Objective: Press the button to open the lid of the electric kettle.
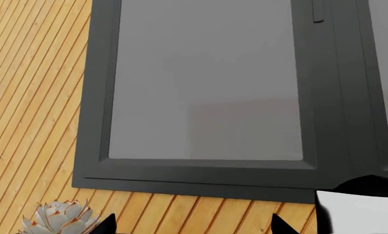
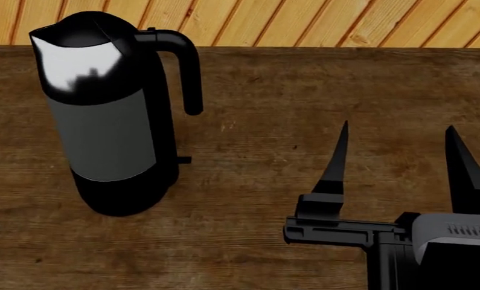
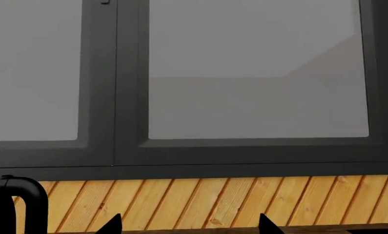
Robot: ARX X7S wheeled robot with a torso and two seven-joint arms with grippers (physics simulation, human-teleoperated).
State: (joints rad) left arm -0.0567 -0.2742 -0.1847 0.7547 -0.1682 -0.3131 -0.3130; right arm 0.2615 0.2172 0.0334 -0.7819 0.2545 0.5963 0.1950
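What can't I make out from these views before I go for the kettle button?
- Left gripper: absent from the head view; left wrist view shows only fingertips, cut by the frame edge.
- Button: tiny in head view.
- Kettle: right wrist view shows only its handle, cut by the frame edge.
- Right gripper: clear.

The setting looked like a home kitchen or dining corner in a timber-built house. A tall cylindrical electric kettle with glossy black top and grey middle band (image 2: pixel 111 115) stood at about ten o'clock on a dark, rough-grained wooden worktop (image 2: pixel 304 109). Behind it rose a wall of warm orange-brown wooden slats (image 3: pixel 246 200), carrying a dark grey framed window with frosted grey panes (image 1: pixel 207 83). A small pale succulent plant with reddish leaf tips (image 1: pixel 58 218) sat near the wall.
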